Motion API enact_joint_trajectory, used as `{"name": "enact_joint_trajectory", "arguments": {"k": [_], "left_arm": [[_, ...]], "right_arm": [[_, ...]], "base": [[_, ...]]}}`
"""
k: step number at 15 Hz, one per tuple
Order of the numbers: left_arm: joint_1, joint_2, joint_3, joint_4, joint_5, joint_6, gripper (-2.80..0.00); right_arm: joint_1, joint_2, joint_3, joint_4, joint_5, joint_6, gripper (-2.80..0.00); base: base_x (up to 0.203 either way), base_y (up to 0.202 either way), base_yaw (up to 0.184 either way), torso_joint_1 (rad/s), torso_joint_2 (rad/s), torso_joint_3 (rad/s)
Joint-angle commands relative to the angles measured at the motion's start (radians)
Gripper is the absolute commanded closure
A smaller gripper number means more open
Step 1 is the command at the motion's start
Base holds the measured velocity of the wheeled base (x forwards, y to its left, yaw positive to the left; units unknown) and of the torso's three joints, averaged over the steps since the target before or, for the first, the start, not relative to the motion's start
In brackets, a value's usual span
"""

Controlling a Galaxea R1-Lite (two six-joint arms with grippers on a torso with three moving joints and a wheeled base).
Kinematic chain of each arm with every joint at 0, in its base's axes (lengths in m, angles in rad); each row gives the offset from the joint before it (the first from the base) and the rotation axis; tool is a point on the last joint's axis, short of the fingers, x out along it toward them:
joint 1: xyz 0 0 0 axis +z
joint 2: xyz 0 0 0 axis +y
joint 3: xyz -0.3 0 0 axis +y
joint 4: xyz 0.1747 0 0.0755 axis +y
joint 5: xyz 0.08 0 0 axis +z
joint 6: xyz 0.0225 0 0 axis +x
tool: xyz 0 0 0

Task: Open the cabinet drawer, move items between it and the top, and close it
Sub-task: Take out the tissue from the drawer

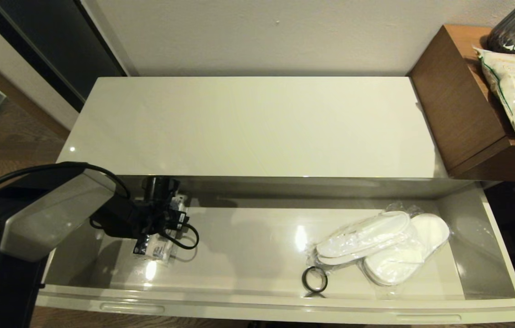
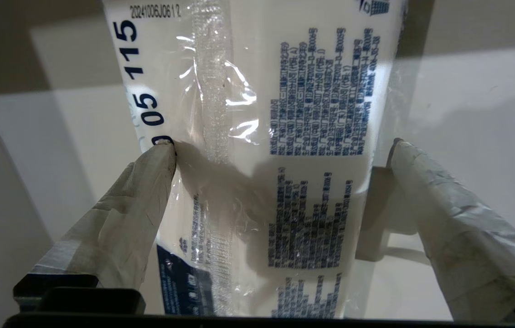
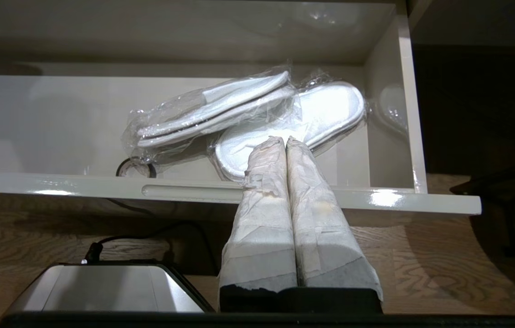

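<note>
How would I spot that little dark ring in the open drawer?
Look in the wide glossy cream-grey drawer, pulled open below the cream-white top. Near its front edge, beside the bagged white slippers, lies a small black ring: the only dark, round item there.

Cabinet drawer [image 1: 257, 298] and top [image 1: 248, 127]: glossy, mirror-smooth cream finish. Tissue pack [image 2: 280, 150]: shiny clear plastic wrap, crimped seam. Slippers [image 1: 389, 248]: white cloth in crinkly clear plastic. Side table [image 1: 458, 109]: matt brown wood. Left gripper fingers [image 2: 134, 214]: wrinkled tape wrapping.
</note>
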Motion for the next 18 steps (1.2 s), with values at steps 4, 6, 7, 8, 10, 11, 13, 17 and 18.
{"name": "enact_joint_trajectory", "arguments": {"k": [4,6,7,8,10,11,13,17,18], "left_arm": [[-0.012,-0.102,0.149,0.004,0.019,-0.004,0.00],[-0.012,-0.114,0.175,0.002,0.019,-0.009,0.00],[-0.012,-0.118,0.192,0.000,0.019,-0.011,0.00],[-0.012,-0.118,0.197,-0.003,0.019,-0.012,0.00],[-0.012,-0.118,0.203,-0.005,0.019,-0.013,0.00],[-0.012,-0.121,0.204,-0.003,0.019,-0.013,0.00],[-0.012,-0.140,0.204,0.004,0.020,-0.015,0.00],[-0.020,-0.252,0.206,0.065,0.018,-0.019,0.00],[-0.022,-0.287,0.206,0.092,0.015,-0.020,0.00]], "right_arm": [[0.000,0.001,0.000,0.000,0.000,0.000,0.00],[0.000,0.001,0.000,0.000,0.000,0.000,0.00],[0.000,0.001,0.000,0.000,0.000,0.000,0.00],[0.000,0.001,0.000,0.000,0.000,0.000,0.00],[0.000,0.001,0.000,0.000,0.000,0.000,0.00],[0.000,0.001,0.000,0.000,0.000,0.000,0.00],[0.000,0.001,0.000,0.000,0.000,0.000,0.00],[0.000,0.001,0.000,0.000,0.000,0.000,0.00],[0.000,0.001,0.000,0.000,0.000,0.000,0.00]], "base": [[0.000,0.000,0.000,0.000,0.00,0.000],[0.000,0.000,0.000,0.000,0.00,0.000],[0.000,0.000,0.000,0.000,0.00,0.000],[0.000,0.000,0.000,0.000,0.00,0.000],[0.000,0.000,0.000,0.000,0.00,0.000],[0.000,0.000,0.000,0.000,0.00,0.000],[0.000,0.000,0.000,0.000,0.00,0.000],[0.000,0.000,0.000,0.000,0.00,0.000],[0.000,0.000,0.000,0.000,0.00,0.000]]}}
